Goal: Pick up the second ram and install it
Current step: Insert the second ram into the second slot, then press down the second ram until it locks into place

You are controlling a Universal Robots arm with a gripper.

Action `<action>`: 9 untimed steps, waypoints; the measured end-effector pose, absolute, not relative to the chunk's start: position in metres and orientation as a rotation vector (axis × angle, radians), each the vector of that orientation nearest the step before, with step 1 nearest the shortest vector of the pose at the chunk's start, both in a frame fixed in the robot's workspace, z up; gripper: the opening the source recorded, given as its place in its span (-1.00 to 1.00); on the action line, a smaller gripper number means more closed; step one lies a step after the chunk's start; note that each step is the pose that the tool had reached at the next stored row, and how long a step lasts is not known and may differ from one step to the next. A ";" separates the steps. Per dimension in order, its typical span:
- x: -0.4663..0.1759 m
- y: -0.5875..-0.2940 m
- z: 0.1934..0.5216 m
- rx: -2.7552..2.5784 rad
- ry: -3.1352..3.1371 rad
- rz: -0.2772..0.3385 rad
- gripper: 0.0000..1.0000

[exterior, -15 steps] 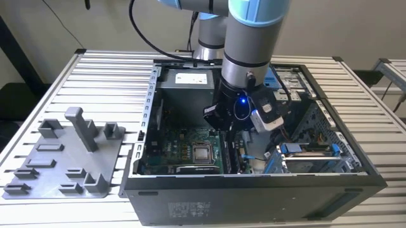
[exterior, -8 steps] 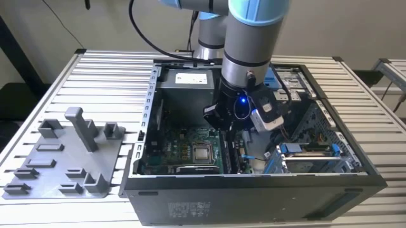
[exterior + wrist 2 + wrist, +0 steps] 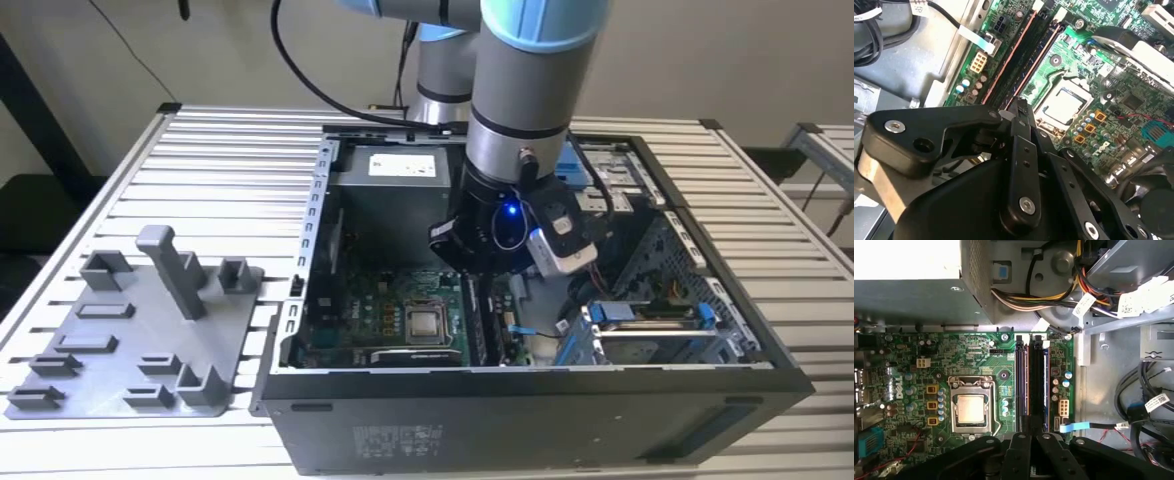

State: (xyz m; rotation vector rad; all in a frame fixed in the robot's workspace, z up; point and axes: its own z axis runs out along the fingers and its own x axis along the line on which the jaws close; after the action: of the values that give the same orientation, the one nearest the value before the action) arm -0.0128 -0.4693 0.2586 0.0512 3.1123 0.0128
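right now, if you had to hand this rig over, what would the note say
Gripper: fingers shut, tip down inside the open computer case, at the near end of the four memory slots beside the processor.
Second ram: apparently the dark stick lying along the slot under the tip, the one nearer the processor.
Done: the stick has been brought from outside the case to the motherboard and lies in line with its slot.
Left: I cannot tell whether it is fully seated or its latches closed, so check that.

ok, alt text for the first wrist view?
The gripper sits low over the motherboard's four long memory slots inside an open computer case. A silver processor lies in its socket beside them, with cable bundles beyond.
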 end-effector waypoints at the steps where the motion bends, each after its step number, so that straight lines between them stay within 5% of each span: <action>1: -0.013 -0.469 0.259 0.051 3.112 0.013 -0.79; 9: -0.013 -0.469 0.261 0.051 3.112 0.013 -0.79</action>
State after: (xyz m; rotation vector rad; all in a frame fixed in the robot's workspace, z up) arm -0.0128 -0.4693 0.2610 0.0512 3.1123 0.0128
